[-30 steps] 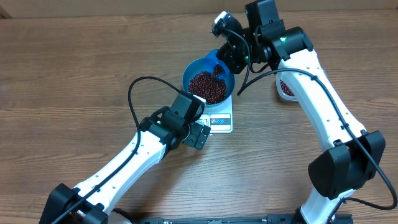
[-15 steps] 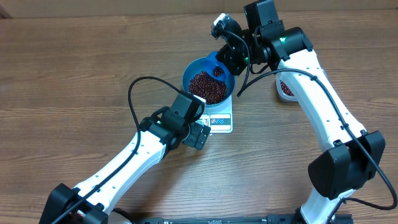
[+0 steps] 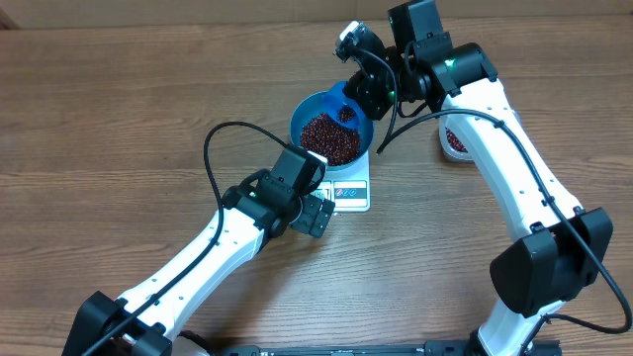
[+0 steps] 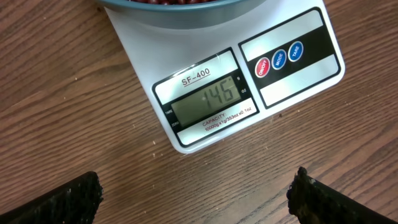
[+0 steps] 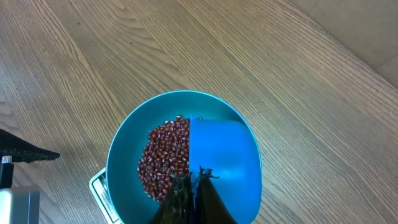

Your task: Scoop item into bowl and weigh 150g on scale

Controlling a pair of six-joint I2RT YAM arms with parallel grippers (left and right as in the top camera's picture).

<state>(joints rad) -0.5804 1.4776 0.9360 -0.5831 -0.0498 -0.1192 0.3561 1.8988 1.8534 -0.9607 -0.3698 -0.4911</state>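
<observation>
The right gripper (image 5: 189, 186) is clamped on a small blue plastic scoop (image 5: 224, 149), held just ahead of its fingers over the deep round bright blue bowl (image 5: 124, 143) of small dark red-brown beans (image 5: 165, 155). The left gripper (image 4: 199, 208) gapes wide and empty. The white square digital scale (image 4: 280, 93) under the bowl lies just ahead of it, reading 146.

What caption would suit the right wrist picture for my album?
Right gripper holds a blue scoop over the blue bowl of red-brown beans on the white scale.

a blue bowl (image 3: 300, 119) of beans (image 3: 329, 138) sits on the white scale (image 3: 354, 194), the right pincer (image 3: 349, 96) holding a scoop (image 3: 341, 103) over its far rim, the left pincer (image 3: 316, 214) spread wide just beside the scale's front corner.
</observation>
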